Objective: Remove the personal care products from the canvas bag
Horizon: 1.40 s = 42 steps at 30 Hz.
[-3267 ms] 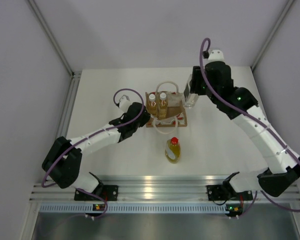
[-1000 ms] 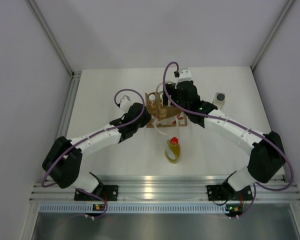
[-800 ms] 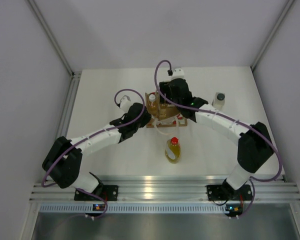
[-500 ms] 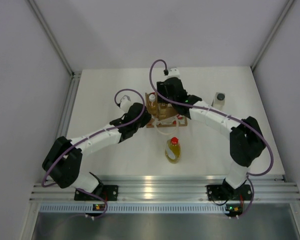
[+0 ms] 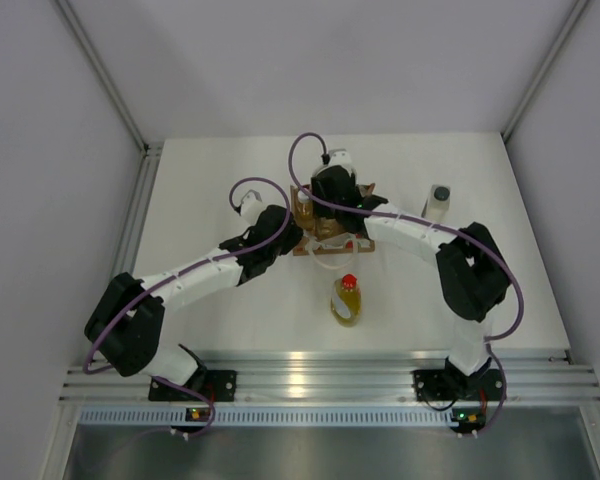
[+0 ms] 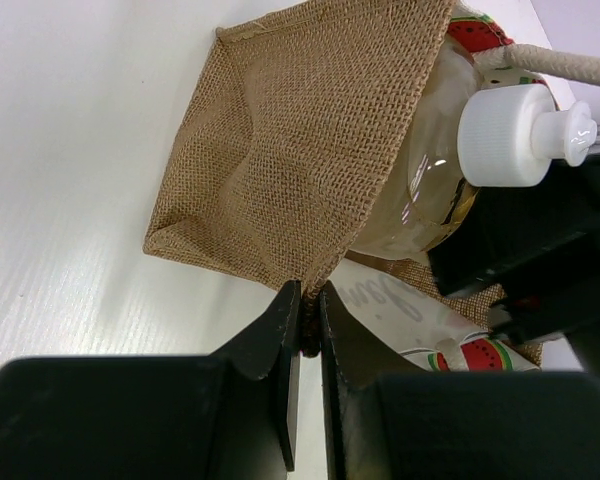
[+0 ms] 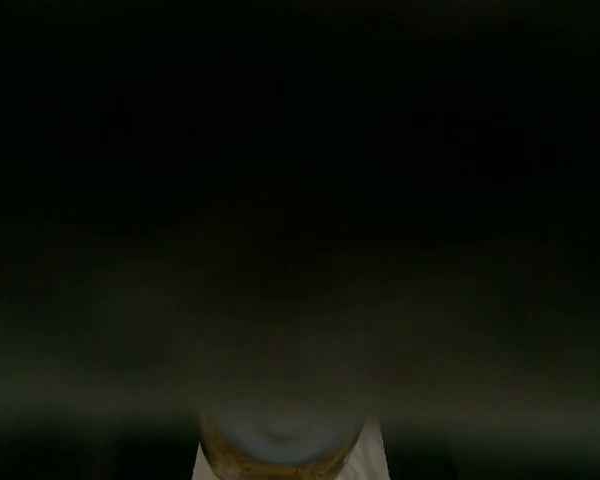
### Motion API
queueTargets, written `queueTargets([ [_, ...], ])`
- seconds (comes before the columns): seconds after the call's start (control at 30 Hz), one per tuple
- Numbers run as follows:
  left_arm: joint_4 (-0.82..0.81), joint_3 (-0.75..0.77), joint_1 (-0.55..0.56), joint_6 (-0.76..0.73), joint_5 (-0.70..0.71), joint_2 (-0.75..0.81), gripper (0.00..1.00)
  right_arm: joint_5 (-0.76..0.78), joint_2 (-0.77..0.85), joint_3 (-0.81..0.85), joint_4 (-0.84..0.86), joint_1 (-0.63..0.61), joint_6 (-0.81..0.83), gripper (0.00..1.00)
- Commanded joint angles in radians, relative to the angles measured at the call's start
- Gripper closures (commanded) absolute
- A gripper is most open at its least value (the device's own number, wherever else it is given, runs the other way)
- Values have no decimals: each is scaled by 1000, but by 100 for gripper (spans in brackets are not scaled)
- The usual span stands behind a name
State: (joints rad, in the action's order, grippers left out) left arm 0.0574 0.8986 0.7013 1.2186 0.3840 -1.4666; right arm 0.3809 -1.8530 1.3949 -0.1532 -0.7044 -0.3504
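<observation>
The canvas bag (image 5: 348,232) stands at the table's middle; it also shows in the left wrist view (image 6: 300,150). My left gripper (image 5: 294,237) is shut on its left burlap edge (image 6: 310,318). One amber bottle with a white cap (image 5: 303,198) stands in the bag, seen close in the left wrist view (image 6: 510,135). My right gripper (image 5: 326,203) hangs over the bag and hides the second amber bottle from above. The right wrist view is dark, with only a white cap (image 7: 280,435) at the bottom, so the jaws do not show. The yellow bottle (image 5: 346,298) lies in front of the bag. The pale bottle (image 5: 438,200) stands to the right.
White table (image 5: 200,190) with grey walls on three sides. An aluminium rail (image 5: 310,375) runs along the near edge. The bag's cream rope handle (image 5: 330,262) droops toward the front.
The right arm has left the pale bottle standing at the right and swung left, down over the bag's amber bottles. The left arm has held still on the bag.
</observation>
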Motion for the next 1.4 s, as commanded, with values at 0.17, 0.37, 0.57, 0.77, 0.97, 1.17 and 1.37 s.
queueTargets([
  [0.17, 114, -9, 13, -27, -19, -15, 100, 27, -43, 39, -46, -26, -32, 60],
  [0.37, 114, -9, 13, -27, -20, -17, 100, 47, 20, 59, -46, -26, -4, 88],
  [0.57, 114, -7, 14, -27, -23, -21, 100, 64, 115, 78, -48, -24, 39, 100],
  [0.77, 114, -7, 13, -27, -23, -21, 100, 67, 225, 79, -48, -24, 74, 100],
  [0.97, 114, -6, 13, -25, -27, -21, 100, 59, 322, 79, -74, -24, 97, 100],
  [1.17, 114, -3, 13, -24, -28, -23, 100, 41, 448, 90, -147, -24, 114, 100],
  [1.37, 114, 0, 13, -28, -33, -24, 100, 27, 609, 41, -216, 8, 131, 100],
])
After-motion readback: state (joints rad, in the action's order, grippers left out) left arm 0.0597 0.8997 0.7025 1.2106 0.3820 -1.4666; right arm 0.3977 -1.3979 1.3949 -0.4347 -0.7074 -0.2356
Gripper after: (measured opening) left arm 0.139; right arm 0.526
